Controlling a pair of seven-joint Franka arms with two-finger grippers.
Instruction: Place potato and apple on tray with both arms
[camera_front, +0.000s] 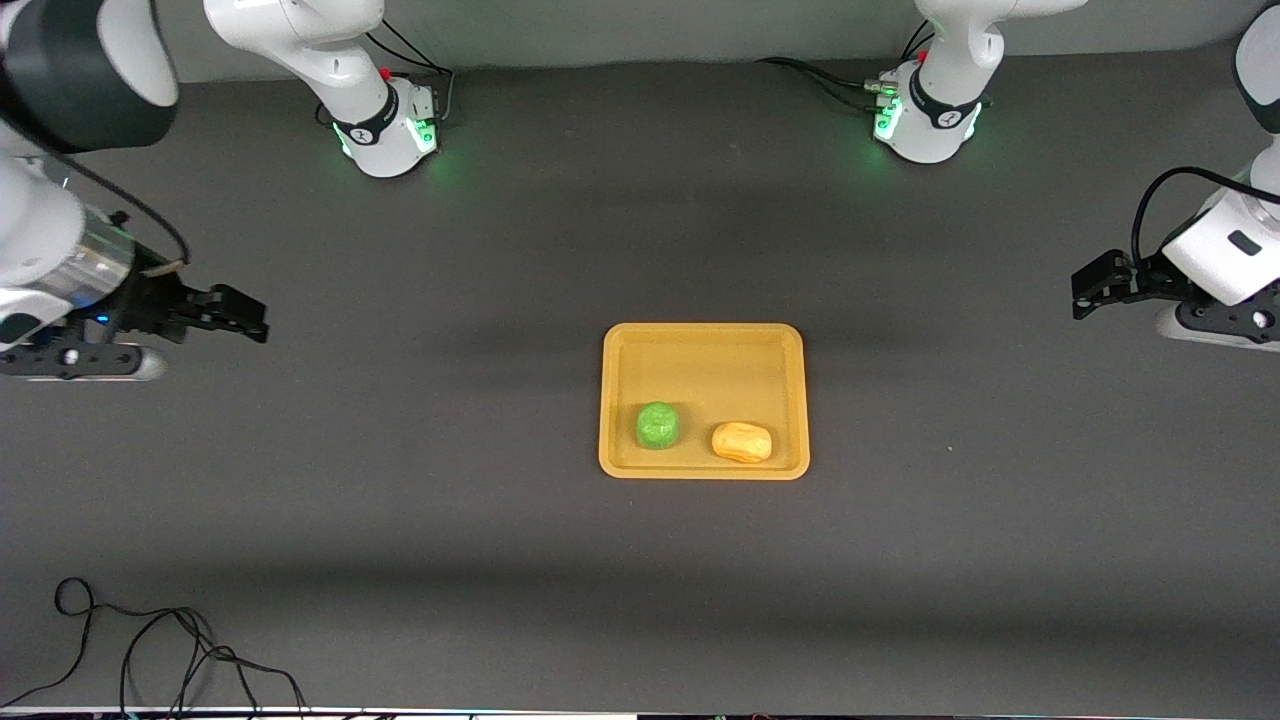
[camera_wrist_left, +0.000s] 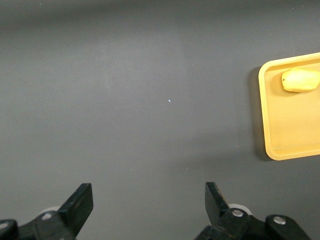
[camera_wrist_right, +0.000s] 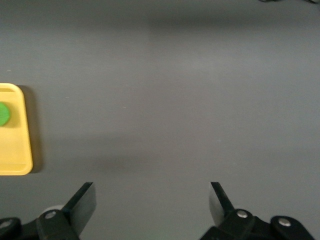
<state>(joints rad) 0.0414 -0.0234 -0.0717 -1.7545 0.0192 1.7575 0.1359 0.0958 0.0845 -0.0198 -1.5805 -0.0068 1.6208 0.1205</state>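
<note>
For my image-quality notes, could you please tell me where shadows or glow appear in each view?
Front view: broad soft shadow bands cross the table; green glow at both arm bases. Left wrist view: narrow shadow beside the tray. Right wrist view: the same beside the tray's rim.

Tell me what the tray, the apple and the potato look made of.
The tray: probably moulded plastic, matte yellow-orange, with rounded corners and an even low rim. The apple: likely a plastic or foam replica, with bright uniform green and a slightly bumpy skin. The potato: also seems a replica, smooth, with a faint sheen and an even yellow-orange colour. None can be settled by look alone.
</note>
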